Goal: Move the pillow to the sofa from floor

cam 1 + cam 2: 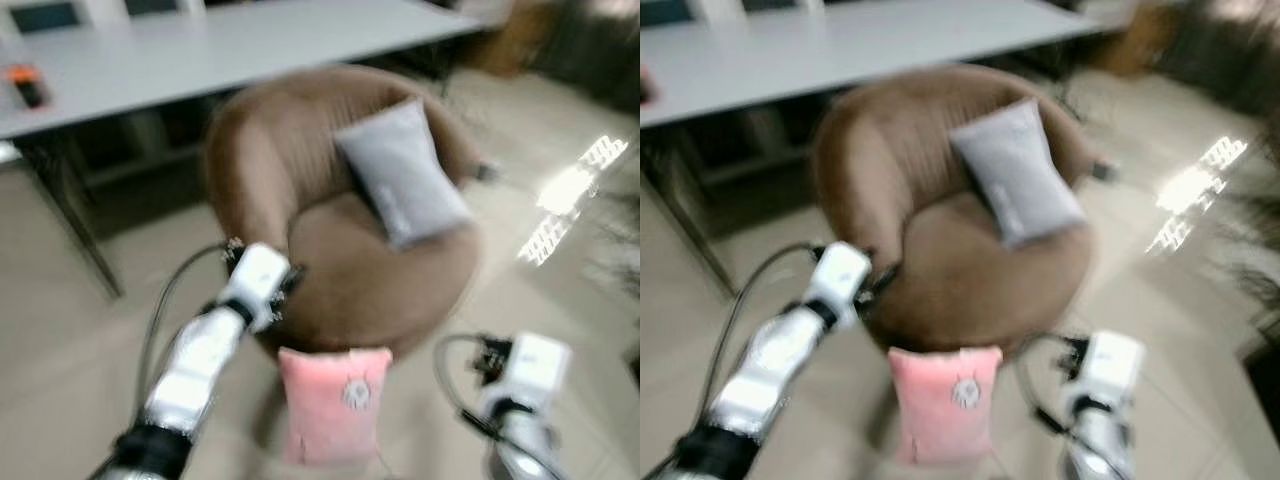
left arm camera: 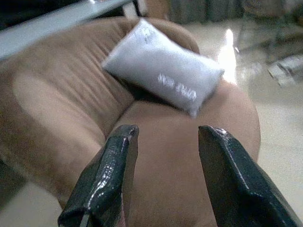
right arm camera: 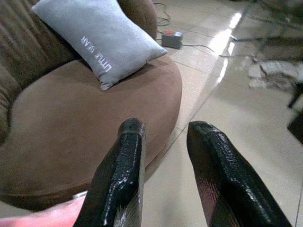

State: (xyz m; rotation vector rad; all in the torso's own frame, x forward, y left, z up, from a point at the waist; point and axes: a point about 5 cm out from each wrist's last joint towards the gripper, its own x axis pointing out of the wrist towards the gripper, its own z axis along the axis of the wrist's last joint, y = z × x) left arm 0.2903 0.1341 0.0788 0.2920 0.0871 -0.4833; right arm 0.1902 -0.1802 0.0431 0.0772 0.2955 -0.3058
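A pink pillow stood on the floor against the brown sofa, between both grippers. Left gripper and right gripper were released, empty. A grey pillow lay on the sofa.

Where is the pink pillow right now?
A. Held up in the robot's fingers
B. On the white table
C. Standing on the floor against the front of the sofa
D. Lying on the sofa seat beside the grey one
C: the pink pillow stands on the tiled floor at the front of the brown sofa; the grey pillow alone is on the seat, and both pairs of fingers are open and hold nothing.
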